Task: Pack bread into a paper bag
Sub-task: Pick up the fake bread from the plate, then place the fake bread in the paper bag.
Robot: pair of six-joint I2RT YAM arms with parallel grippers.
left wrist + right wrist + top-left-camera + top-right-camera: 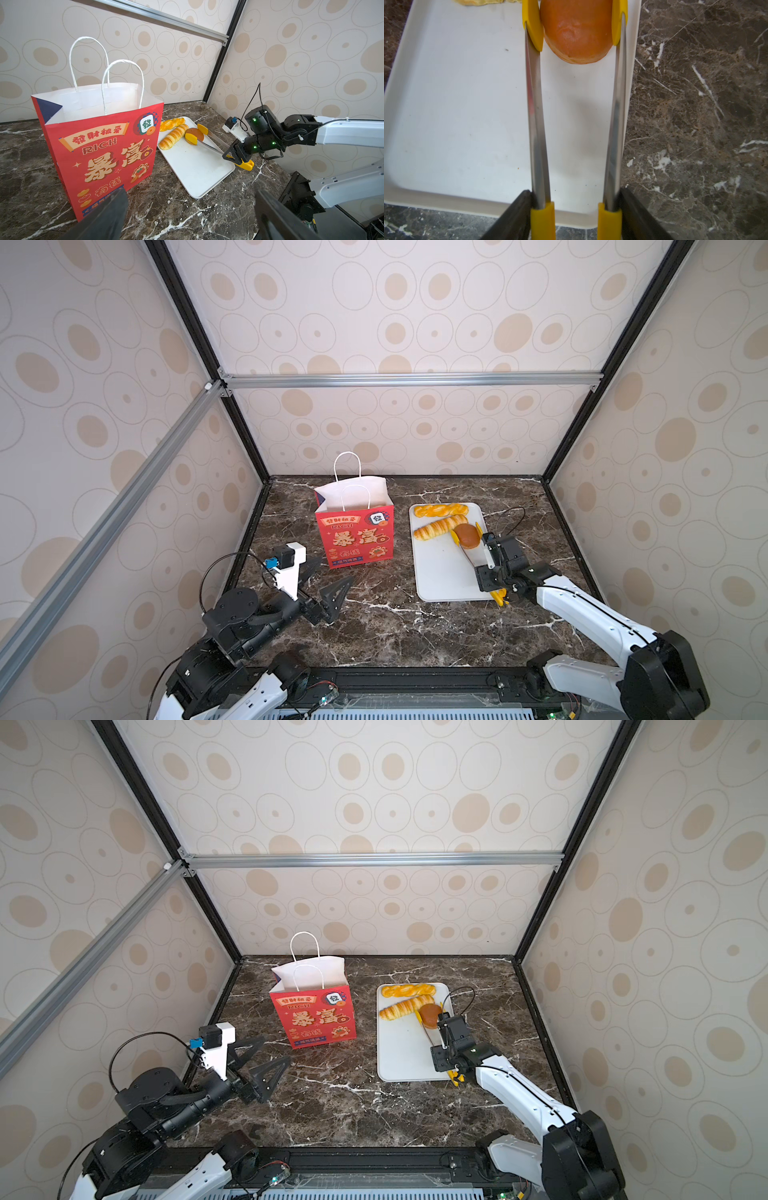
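1. Tongs (209, 146) sat clenched in my right gripper (575, 190), black fingers squeezing the two steel arms just above the yellow sleeves. Their yellow pads pressed on either side of the round bun (576, 29).
2. That bun looked to be resting on the white tray (440, 580), near its far right side, just beside the two twisted sticks (438, 526). The paper bag (355, 535) stood upright, well apart to the left, and I could not see into it.
3. Slip risk: the bun was smooth, domed and glossy brown, and the pads were flat and slick-looking. I judged it could squirt out forward during a lift.
4. Crush risk: the crumb looked soft, so a harder squeeze might dent it.
5. Twist risk: the thin, polished arms could have turned within my fingers under load.
6. Bag risk: light, creased paper on slick marble (395, 626), with stiff white cord handles arching over the mouth. The tongs could snag a loop or tip the bag, since my left gripper (336, 568) gaped wide and empty, beside the bag but not bracing it.
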